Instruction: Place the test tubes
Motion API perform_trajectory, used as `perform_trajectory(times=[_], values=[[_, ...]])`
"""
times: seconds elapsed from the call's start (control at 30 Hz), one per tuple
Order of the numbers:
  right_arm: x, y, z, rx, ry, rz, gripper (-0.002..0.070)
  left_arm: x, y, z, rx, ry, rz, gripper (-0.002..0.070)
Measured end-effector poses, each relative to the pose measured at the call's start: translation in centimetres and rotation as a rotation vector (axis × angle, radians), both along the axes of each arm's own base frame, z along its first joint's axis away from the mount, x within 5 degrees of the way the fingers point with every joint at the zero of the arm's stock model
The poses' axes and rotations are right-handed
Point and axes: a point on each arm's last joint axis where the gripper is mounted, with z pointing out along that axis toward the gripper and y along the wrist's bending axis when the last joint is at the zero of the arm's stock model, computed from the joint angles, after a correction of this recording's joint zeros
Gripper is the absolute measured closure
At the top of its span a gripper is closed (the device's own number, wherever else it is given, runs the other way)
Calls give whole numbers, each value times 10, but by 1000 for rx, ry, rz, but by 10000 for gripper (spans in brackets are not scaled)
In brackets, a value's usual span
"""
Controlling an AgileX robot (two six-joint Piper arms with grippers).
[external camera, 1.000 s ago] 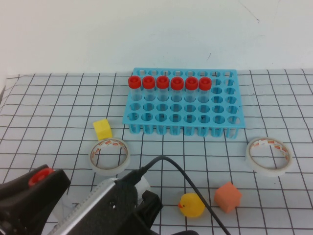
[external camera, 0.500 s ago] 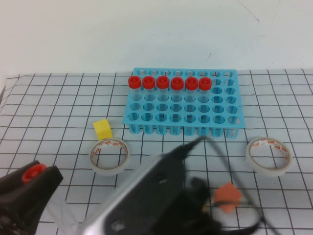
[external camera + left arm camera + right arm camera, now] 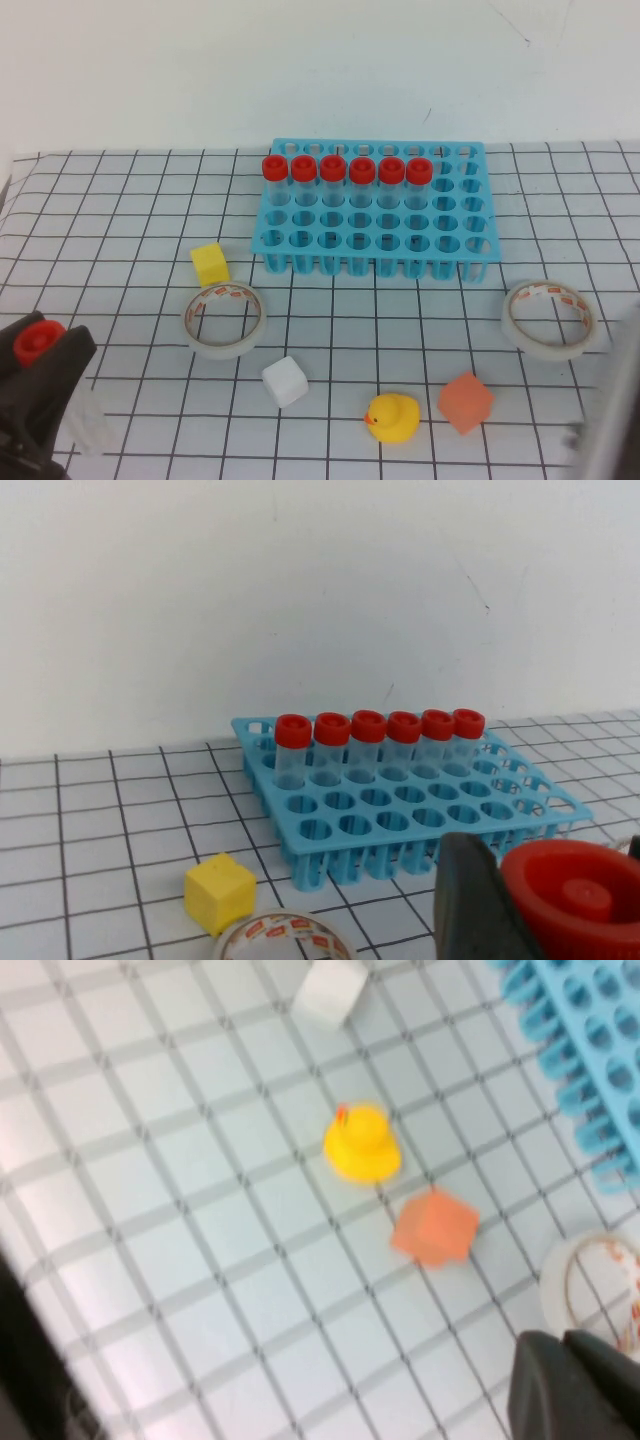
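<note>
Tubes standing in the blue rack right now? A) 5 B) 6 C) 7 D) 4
B: six red-capped tubes stand in one row of the blue rack; a seventh tube sits in the left gripper at near left, the right gripper, shut, at the near right edge.

Seven red-capped test tubes [image 3: 333,168] show: six stand in the one blue rack [image 3: 350,146], and one test tube [image 3: 38,342] sits between the fingers of the left gripper [image 3: 38,365]. There are two tape rolls [image 3: 224,320] [image 3: 550,318]. There are three small blocks, yellow [image 3: 209,264], white [image 3: 285,381] and orange [image 3: 465,402], and one rubber duck [image 3: 393,418].
</note>
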Motion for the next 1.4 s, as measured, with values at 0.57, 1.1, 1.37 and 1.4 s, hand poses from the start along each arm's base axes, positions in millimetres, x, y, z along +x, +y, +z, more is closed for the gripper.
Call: perform_trajectory(times=[0.57,1.1,1.37,1.4], values=[[-29,-130,-24,289,155,76,678,0,0,0,169,-83,3,416],[-27,-136,-49,274,146,38,678,0,0,0,184,-90,2,416],[-27,-136,-49,276,147,35,678,0,0,0,182,-90,-1,416],[-27,-136,-49,276,147,35,678,0,0,0,165,-83,-4,416]])
